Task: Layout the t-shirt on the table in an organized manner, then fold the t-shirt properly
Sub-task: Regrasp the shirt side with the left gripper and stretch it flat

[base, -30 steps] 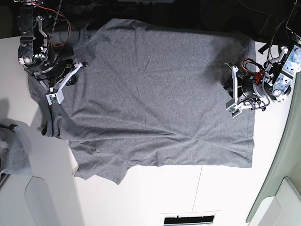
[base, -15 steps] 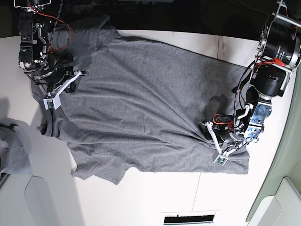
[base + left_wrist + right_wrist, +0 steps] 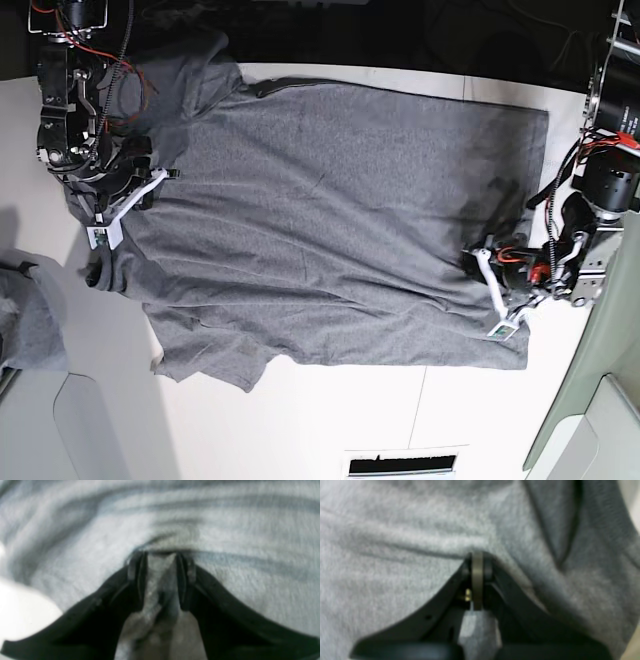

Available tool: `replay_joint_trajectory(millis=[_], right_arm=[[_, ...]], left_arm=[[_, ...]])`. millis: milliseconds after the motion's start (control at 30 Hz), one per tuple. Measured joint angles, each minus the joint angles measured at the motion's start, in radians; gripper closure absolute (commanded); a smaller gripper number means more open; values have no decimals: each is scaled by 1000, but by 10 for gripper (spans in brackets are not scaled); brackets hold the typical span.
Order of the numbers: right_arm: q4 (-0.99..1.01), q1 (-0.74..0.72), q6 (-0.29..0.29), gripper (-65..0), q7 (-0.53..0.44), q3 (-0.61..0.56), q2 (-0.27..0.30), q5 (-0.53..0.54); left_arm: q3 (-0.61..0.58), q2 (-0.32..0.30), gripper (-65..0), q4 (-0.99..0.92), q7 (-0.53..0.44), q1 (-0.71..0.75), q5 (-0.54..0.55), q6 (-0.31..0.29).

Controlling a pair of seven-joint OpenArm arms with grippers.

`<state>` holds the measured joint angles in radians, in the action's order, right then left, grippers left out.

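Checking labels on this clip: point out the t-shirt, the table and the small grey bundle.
t-shirt (image 3: 330, 200), base view, middle of its flat body.
table (image 3: 330, 420), base view, bare white top below the shirt's lower edge.
bundle (image 3: 32, 322), base view, crumpled cloth at the left edge.

From my remote seat this reads as a robotics lab: a bare white tabletop (image 3: 330, 420), two arms with exposed red wiring (image 3: 95, 52) and bare motor housings (image 3: 612, 110), dark background behind.
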<state>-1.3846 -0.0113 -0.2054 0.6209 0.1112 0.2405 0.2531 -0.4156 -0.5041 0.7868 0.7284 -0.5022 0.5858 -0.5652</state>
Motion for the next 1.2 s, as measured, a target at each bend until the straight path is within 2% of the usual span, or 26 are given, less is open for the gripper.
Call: replay_joint_trajectory(millis=[133, 267, 333, 467, 533, 667, 767, 867, 1000, 1200], right_arm=[[1, -68, 0, 0, 6, 1, -5, 10], [1, -127, 0, 0, 38, 1, -12, 12], [1, -142, 1, 0, 37, 1, -19, 11], [53, -150, -8, 0, 15, 2, -42, 12], [115, -150, -68, 0, -14, 2, -52, 7], [273, -198, -107, 0, -86, 2, -50, -29], [368, -249, -106, 0, -100, 2, -20, -35], [379, -242, -116, 0, -129, 2, 19, 6], [382, -248, -115, 0, -112, 2, 62, 31], [376, -269, -100, 0, -77, 2, 64, 26]], left_arm=[[-3, -100, -214, 97, 82, 48, 139, -75], [-3, -146, -214, 216, 124, 89, 253, -95], [-4, -155, -214, 264, 134, 125, 271, -98], [-4, -175, -214, 313, 137, 219, 239, -99], [-4, -177, -214, 313, 95, 246, 185, -98], [-4, -174, -215, 314, 1, 258, 125, -79], [-4, -172, -215, 314, 6, 258, 110, -77], [-4, -172, -215, 314, 4, 259, 95, -78], [-4, -172, -215, 314, -11, 259, 89, -78], [-4, -156, -214, 315, -19, 258, 78, -78]])
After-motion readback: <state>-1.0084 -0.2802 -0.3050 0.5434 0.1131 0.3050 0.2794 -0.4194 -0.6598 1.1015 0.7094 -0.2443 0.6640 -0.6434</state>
